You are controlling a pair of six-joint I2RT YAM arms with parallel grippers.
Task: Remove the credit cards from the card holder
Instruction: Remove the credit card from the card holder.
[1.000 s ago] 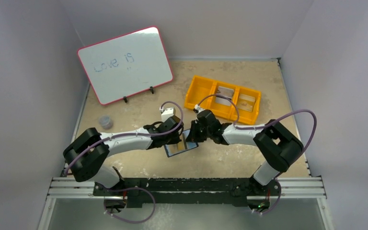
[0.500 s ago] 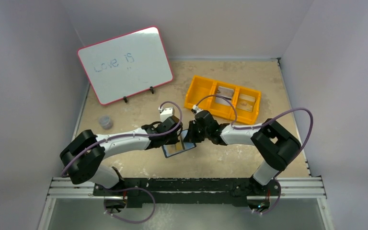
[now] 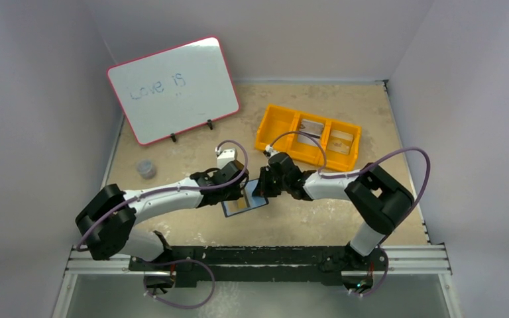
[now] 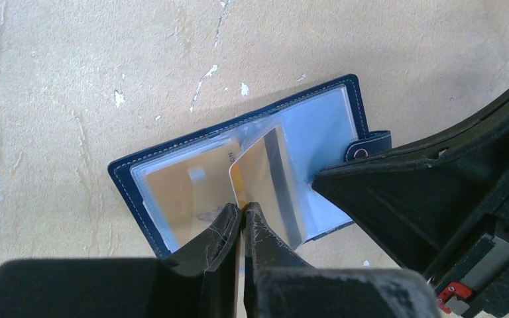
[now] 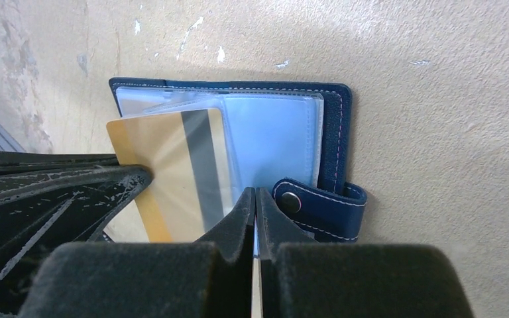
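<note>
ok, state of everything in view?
card holder: open, lying flat.
striped card: partly out, tilted up.
second card: in its pocket.
left pincer: shut on striped card.
right pincer: shut on card holder's edge.
orange tray: two compartments filled.
whiteboard: propped up, written on.

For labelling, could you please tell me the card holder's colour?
Navy blue card holder, best in right wrist view.

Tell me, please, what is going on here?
A dark navy-blue folding card holder lies open. The left gripper is shut on a thin gold card with a dark stripe, partly out of its clear pocket. The right gripper seems to pinch the holder's clear sleeve. A second card sits inside.
</note>
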